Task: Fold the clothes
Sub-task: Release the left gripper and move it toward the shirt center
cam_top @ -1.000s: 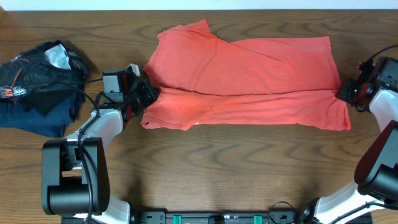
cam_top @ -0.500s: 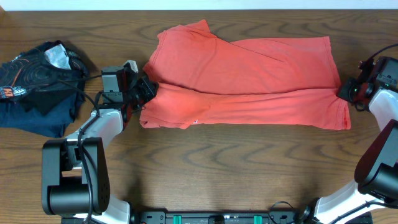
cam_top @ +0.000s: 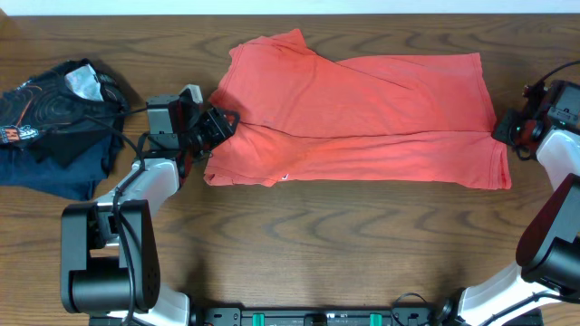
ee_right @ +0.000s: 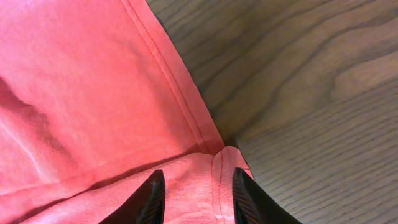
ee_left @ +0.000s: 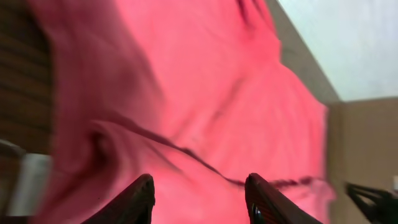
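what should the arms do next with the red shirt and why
Probably lower and close both grippers: the left gripper and right gripper are open, each poised over an end of the half-folded T-shirt, the right one at a hem corner.

Overhead is evenly lit and sharp, shadows soft. The left wrist view smears the T-shirt point(ee_left: 205, 93) with blur; the right wrist view shows the table point(ee_right: 323, 74) grain crisply.

Parted fingers point(ee_right: 147, 200) straddle the coral T-shirt's point(ee_right: 81, 93) hemmed corner.
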Controlling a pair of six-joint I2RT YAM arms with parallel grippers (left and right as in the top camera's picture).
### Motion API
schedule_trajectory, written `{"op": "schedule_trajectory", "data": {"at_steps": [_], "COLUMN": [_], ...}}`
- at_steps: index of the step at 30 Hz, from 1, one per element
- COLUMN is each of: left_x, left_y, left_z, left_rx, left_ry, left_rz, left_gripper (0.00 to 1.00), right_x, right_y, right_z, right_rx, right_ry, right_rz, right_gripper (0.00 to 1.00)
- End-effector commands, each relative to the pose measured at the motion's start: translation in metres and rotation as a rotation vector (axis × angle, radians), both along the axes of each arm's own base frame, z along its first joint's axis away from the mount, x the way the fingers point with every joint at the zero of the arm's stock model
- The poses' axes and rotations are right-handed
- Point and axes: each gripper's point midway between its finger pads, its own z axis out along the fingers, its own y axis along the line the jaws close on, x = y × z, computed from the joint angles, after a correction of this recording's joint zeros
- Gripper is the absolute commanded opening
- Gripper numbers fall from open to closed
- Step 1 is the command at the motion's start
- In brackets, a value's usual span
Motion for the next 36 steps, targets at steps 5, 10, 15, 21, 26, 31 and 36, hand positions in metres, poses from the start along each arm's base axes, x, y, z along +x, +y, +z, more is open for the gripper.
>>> {"op": "schedule_trajectory", "data": {"at_steps": [5,10,15,21,26,31,36], "left_x": [-0.024,-0.044,-0.054,-0.059,-0.068,-0.074,-0.071], "left_y": [-0.057,-0.086,-0.103,-0.111,-0.120,-0.123,-0.113], "left_z": [0.022,-0.005,-0.021,-0.028,-0.038,-0.053,-0.059], "left_rx": [-0.109,0.066,0.227,0.342,0.446,0.556,0.664], "left_ry": [-0.013,0.012,0.000,-0.032,-0.072,-0.098,-0.112], "left_rz": [-0.205,-0.286,-0.323,-0.349,-0.438,-0.513,-0.508], "left_gripper": [0.49,0.49,0.49,0.49,0.49,0.49,0.49], "right_x": [-0.017,-0.051,-0.063,-0.072,-0.072,-0.072,-0.072], "right_y": [0.010,0.025,0.030,0.033,0.034,0.034,0.034], "right_z": [-0.016,-0.032,-0.046,-0.058,-0.059,-0.059,-0.059], "right_rx": [0.036,0.102,0.109,0.114,0.117,0.117,0.118], "right_ry": [0.095,0.239,0.266,0.276,0.275,0.276,0.277], "right_rz": [0.005,0.005,0.001,0.000,-0.006,-0.006,-0.006], "right_gripper": [0.36,0.05,0.03,0.03,0.03,0.03,0.03]}}
